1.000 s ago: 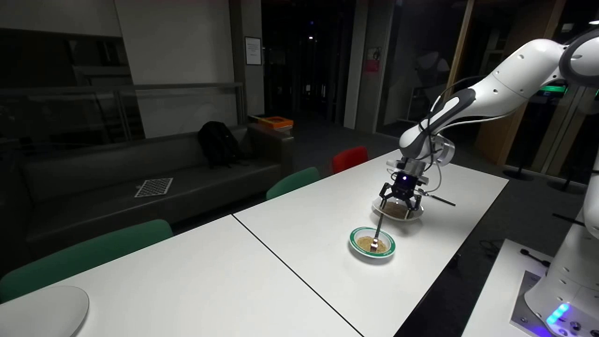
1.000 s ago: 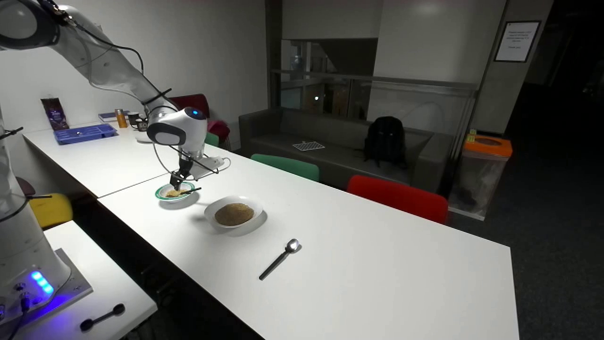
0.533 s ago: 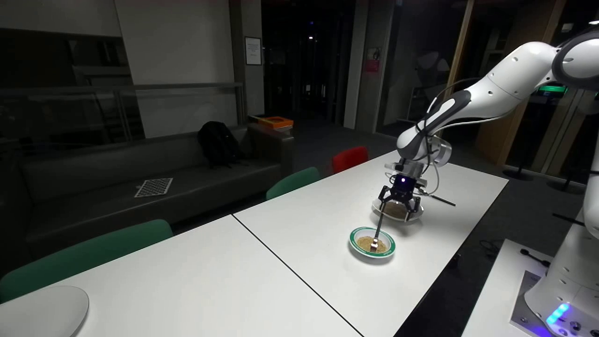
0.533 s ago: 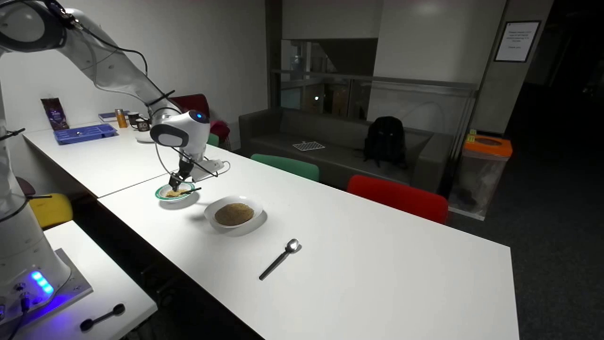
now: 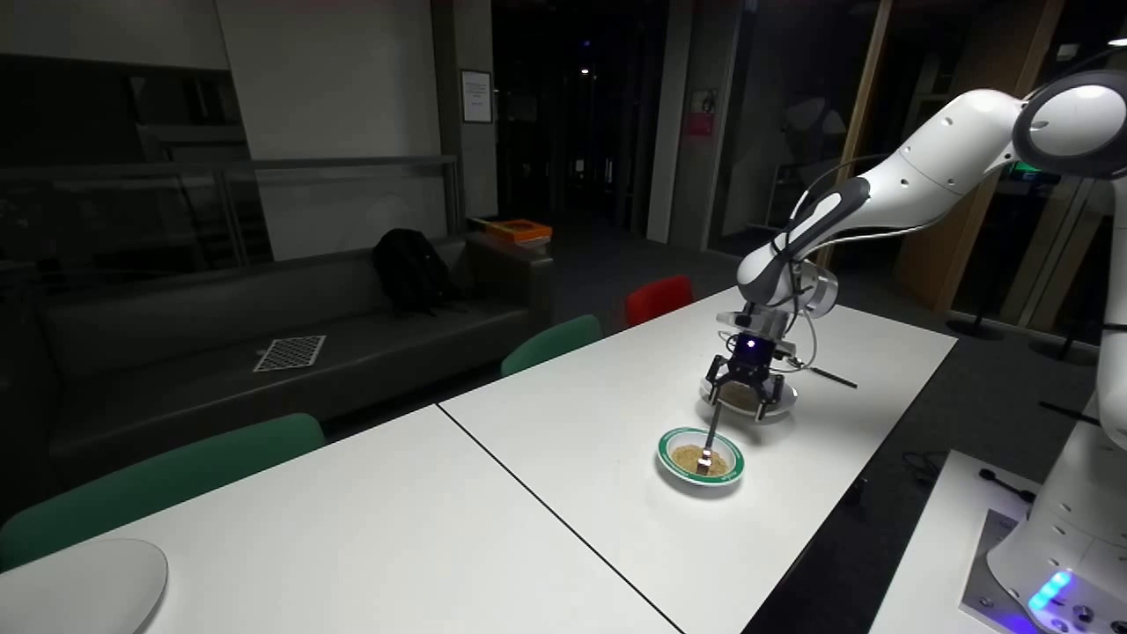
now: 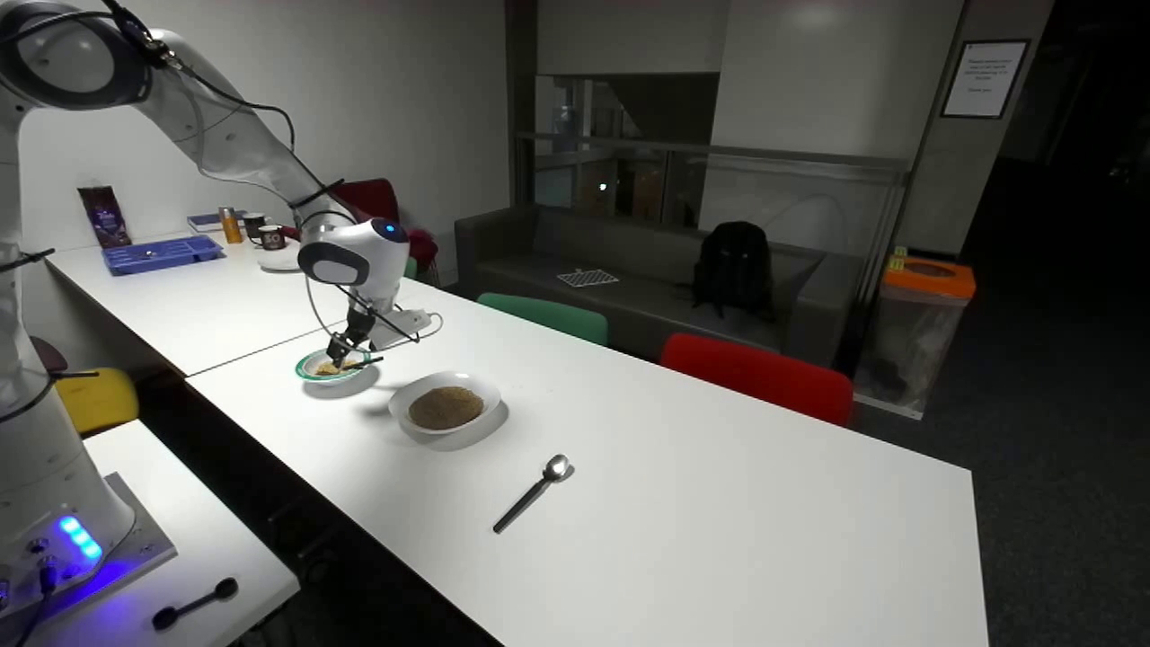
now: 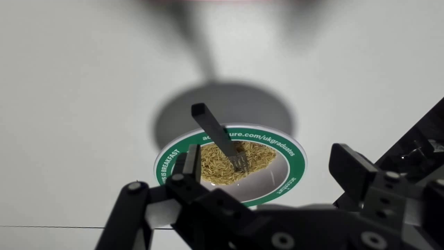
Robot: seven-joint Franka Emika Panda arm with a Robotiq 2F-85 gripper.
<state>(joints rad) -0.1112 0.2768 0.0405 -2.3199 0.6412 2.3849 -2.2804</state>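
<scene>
My gripper (image 5: 741,401) hangs open above the table, its fingers wide apart with nothing held. In the wrist view, both fingers (image 7: 350,165) frame a white bowl with a green printed rim (image 7: 296,166). Golden grain (image 7: 215,166) fills part of this bowl. A fork (image 7: 215,130) leans in it, tines in the grain and dark handle sticking up over the rim, tilted. The handle's top end lies close to one finger in an exterior view; whether they touch I cannot tell. Beside it sits a larger white dish (image 6: 400,403) of brown grain (image 6: 446,407), partly behind the gripper in an exterior view.
A spoon (image 6: 528,500) lies on the table past the white dish. Farther along are a blue tray (image 6: 162,255), mugs (image 6: 271,237) and a white plate (image 5: 79,586). Chairs, one of them red (image 6: 755,373), line the table's far edge.
The arm has come down slightly and shifted a little, leftward in one exterior picture and rightward in another. Fork, bowl and dish have stayed put, and the fingers have remained apart.
</scene>
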